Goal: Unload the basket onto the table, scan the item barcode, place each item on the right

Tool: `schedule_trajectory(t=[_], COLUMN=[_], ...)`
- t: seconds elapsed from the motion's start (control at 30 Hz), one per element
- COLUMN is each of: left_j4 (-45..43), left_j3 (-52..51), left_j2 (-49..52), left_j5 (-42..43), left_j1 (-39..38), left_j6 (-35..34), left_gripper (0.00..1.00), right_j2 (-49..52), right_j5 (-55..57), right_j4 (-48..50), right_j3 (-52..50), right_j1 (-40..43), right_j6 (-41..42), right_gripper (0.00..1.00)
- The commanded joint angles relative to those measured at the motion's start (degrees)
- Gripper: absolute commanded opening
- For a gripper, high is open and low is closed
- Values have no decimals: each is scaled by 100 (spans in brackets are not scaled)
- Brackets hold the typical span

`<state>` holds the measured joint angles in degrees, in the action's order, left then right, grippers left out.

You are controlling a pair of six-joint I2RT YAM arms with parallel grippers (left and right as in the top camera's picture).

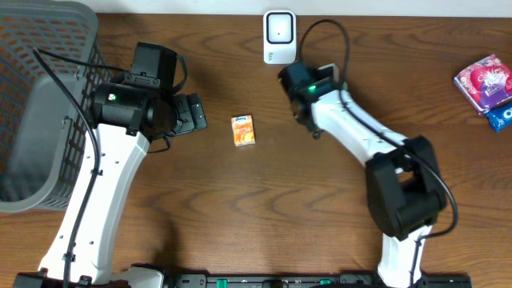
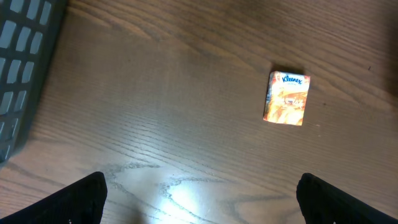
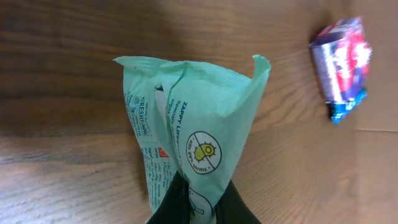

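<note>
A wooden surface [image 1: 240, 216] is seen, with a grey basket [image 1: 40, 48] set at its left edge. The left tool [image 2: 208, 202] is held wide apart and empty above bare wood, and a small orange tissue pack [image 2: 287, 98] is laid flat just ahead of it. The right tool [image 3: 200, 202] is pinched tight on the lower end of a pale green packet [image 3: 193, 124], which is carried clear of the surface. From overhead, that tool is placed just beside the white scanner [image 1: 279, 36] at the far edge. No barcode can be made out on the packet's visible face. The step in hand is judged to be the presenting of the packet to the scanner. For the next move, the packet probably has to be turned until its code is faced toward the scanner window. A pink wrapper [image 1: 484, 80] and a blue one [image 1: 502, 118] are seen side by side at the right.
</note>
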<state>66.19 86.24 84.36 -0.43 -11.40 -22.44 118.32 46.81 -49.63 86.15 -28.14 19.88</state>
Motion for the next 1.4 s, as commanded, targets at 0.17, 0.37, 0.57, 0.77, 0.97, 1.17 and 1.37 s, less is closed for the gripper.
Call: schedule_trajectory(t=[0.17, 0.37, 0.57, 0.77, 0.97, 1.17, 1.37], left_j4=[22, 22, 22, 22, 22, 22, 22], left_j3=[44, 44, 44, 44, 44, 44, 44], left_j2=[-13, -13, -13, -13, -13, -13, -13], left_j5=[-116, -116, -116, -116, -116, -116, -116], left_j1=[24, 24, 24, 24, 24, 24, 24], left_j6=[35, 35, 35, 35, 35, 35, 35], left_gripper=[98, 98, 98, 98, 98, 98, 98], right_j2=[817, 802, 791, 789, 802, 804, 804], right_j5=[-136, -525, -1458, -2955, -5751, -7503, -8039], right_j4=[61, 85, -415, -1613, -1794, -1672, -649], right_j3=[-111, -52, 734, 2503, 2706, 2041, 697], right_j1=[-592, -1047, -1043, -55, 1357, 2424, 2811], right_j6=[479, 629, 647, 177, -1231, -2107, -2229], right_gripper=[2, 59, 83, 79, 83, 66, 66])
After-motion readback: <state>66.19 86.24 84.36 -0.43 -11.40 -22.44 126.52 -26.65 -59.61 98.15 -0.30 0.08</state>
